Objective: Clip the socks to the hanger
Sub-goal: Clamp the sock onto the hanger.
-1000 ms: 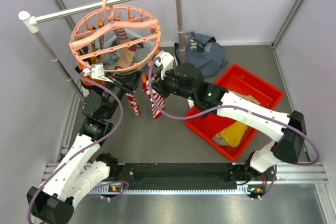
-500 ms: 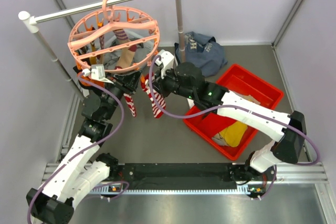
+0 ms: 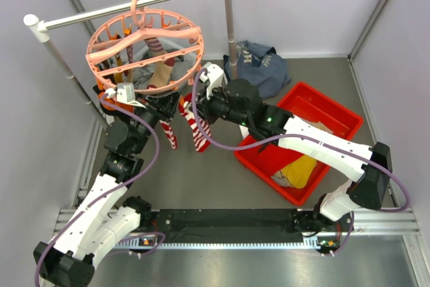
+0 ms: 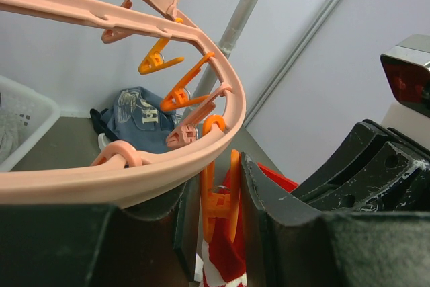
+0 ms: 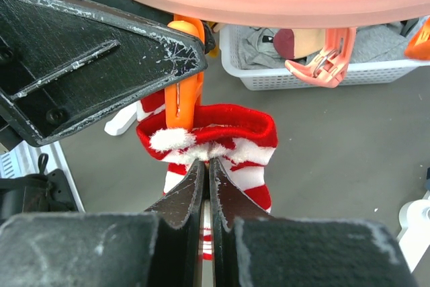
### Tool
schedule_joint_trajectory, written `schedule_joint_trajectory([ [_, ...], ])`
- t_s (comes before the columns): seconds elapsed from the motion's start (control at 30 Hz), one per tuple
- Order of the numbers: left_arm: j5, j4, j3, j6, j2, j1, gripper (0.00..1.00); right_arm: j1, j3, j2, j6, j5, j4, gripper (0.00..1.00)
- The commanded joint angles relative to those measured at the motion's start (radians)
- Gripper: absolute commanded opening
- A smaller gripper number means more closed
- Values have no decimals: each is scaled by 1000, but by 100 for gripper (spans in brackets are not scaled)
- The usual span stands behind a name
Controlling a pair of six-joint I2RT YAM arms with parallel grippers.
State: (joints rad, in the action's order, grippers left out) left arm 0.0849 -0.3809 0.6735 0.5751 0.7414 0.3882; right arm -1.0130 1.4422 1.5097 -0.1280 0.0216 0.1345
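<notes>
Top: hanger [image 3: 107, 48] hung off rail [image 3: 134, 5], tilted a bit. Both claws met under its near rim, L claw [image 3: 162, 107] and R claw [image 3: 193, 109] just beside each other. Striped sock [image 3: 200, 134] dangled below R claw, 2nd striped sock [image 3: 172, 134] next to it. Red bin [image 3: 327, 113] sat right of arms, navy garment [image 3: 261, 65] at back by rail post.

L wrist: L claw [image 4: 218, 223] was narrow, fingers [image 4: 259, 213] squeezing orange peg [image 4: 218, 196] from both sides, right under hanger rim. Red/white fabric showed just below peg.

R wrist: R claw [image 5: 207, 166] was pinched fully shut on sock cuff [image 5: 235, 129], holding it up at peg's lower end. Peg touched cuff, couldn't tell if it had bitten. Black L finger lay against peg's top. White basket [image 5: 295, 75] sat on floor behind.
</notes>
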Motion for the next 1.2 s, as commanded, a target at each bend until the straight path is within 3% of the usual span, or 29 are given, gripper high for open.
schedule_joint_trajectory([
  [0.0, 3, -1, 18, -30, -8, 0, 23, -18, 64, -28, -16, 12, -62, 0],
  [0.33, 4, 11, 28, -27, -16, -2, 26, -18, 76, -19, -25, 11, -78, 0],
  [0.43, 0, 16, 32, -30, -25, 0, 32, -18, 81, -19, -33, 15, -88, 0],
  [0.67, -17, 46, 52, -31, -45, -2, 54, -18, 92, -9, -39, 31, -84, 0],
  [0.83, -30, 111, 95, -26, -66, 0, 78, -16, 86, -14, -42, 38, -90, 0],
  [0.9, -31, 135, 109, -24, -85, 0, 84, -18, 78, -17, -42, 41, -95, 4],
  [1.03, -56, 249, 161, -35, -125, 0, 92, -18, 50, -31, -39, 18, -108, 27],
  [1.17, -68, 345, 189, -63, -177, 0, 95, -18, -6, -69, -33, -84, -110, 38],
])
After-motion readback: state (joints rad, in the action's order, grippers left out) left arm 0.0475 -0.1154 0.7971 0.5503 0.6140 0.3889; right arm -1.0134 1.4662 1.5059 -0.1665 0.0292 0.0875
